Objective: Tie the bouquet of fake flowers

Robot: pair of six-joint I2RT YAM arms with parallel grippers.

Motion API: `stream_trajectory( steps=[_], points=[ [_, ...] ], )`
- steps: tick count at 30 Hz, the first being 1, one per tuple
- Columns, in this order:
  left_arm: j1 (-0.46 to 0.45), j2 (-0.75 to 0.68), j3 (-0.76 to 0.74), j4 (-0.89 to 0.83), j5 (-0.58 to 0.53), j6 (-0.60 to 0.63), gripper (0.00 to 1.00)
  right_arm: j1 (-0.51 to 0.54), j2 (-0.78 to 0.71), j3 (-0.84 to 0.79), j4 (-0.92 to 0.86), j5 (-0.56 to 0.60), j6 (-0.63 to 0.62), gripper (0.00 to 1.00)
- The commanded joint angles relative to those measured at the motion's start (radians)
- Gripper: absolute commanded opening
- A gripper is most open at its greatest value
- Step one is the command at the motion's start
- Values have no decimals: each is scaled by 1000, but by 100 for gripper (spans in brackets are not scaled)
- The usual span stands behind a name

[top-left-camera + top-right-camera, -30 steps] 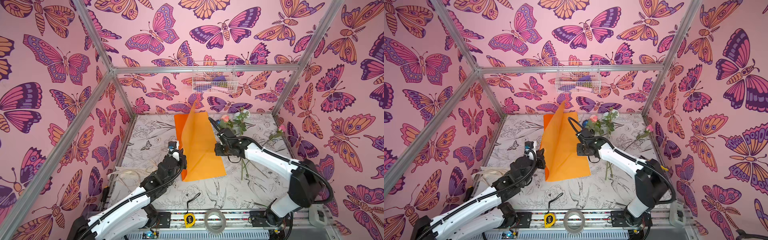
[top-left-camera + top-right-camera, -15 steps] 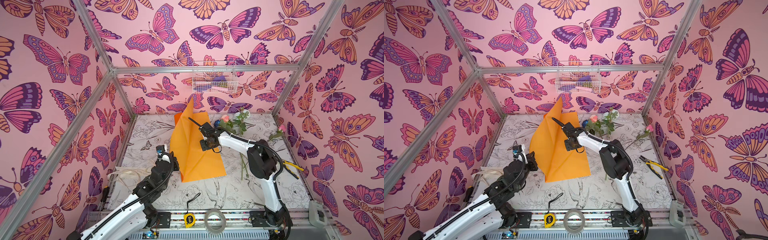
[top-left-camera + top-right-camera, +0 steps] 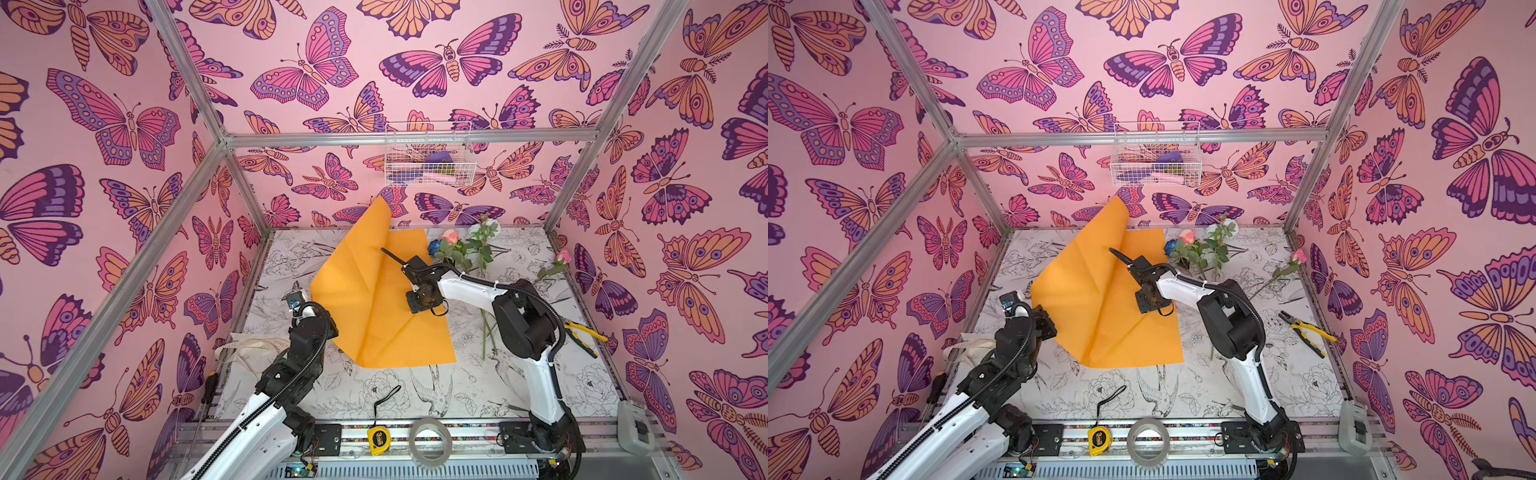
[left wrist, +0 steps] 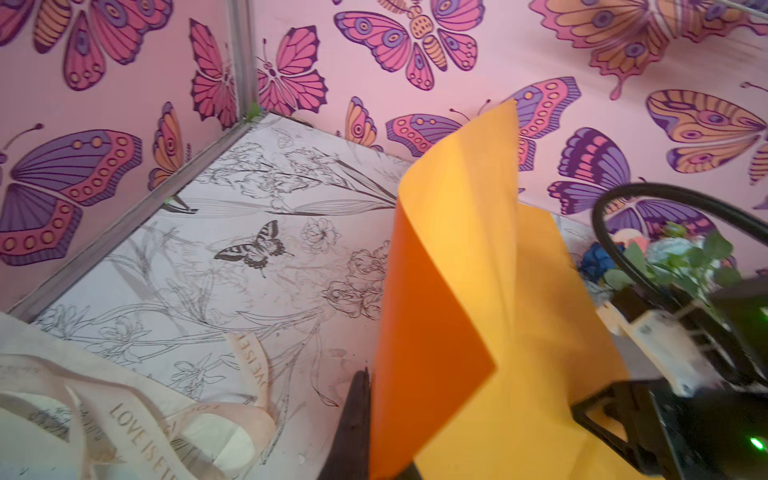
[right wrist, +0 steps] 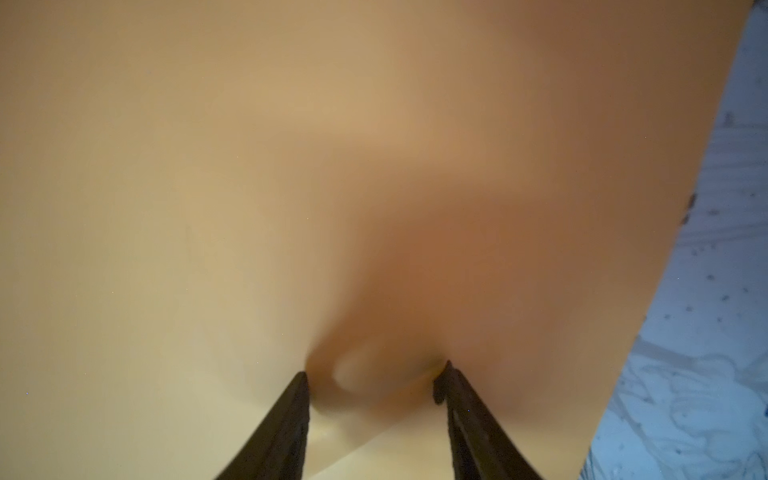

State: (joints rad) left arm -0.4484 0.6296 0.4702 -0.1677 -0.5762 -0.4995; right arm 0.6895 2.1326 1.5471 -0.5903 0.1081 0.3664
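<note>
Curling upward, smooth orange wrapping paper [image 3: 374, 299] shows straight fold creases.

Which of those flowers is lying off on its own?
The pink rose by the right wall; the blue, peach and white ones sit bunched together beside the orange paper.

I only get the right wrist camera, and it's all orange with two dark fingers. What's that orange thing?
Observer: A big sheet of orange wrapping paper, curled up off the table on one side.
Child: Who's holding it up?
Observer: The left gripper, shut on its edge.
Child: Where are the flowers?
Observer: The fake flowers lie loose on the table beside the paper, not wrapped.
</note>
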Motion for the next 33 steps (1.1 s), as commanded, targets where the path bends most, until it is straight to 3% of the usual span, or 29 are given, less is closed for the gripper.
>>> stream_trajectory(
  steps=[1, 7, 16, 27, 33],
  points=[
    [60, 8, -10, -23, -4, -20, 0, -1, -3, -127, -93, -40, 81, 51],
    [156, 104, -26, 72, 82, -52, 0, 10, -113, -305, -76, -105, 239, 48],
    [237, 308, -6, 244, 145, -89, 0, 40, -275, -502, -75, -110, 433, 42],
    [294, 478, 0, 362, 121, -154, 0, 81, -472, -691, -50, -65, 642, 36],
    [333, 629, 24, 502, 158, -156, 0, 81, -553, -748, 5, -61, 697, 36]
  ],
)
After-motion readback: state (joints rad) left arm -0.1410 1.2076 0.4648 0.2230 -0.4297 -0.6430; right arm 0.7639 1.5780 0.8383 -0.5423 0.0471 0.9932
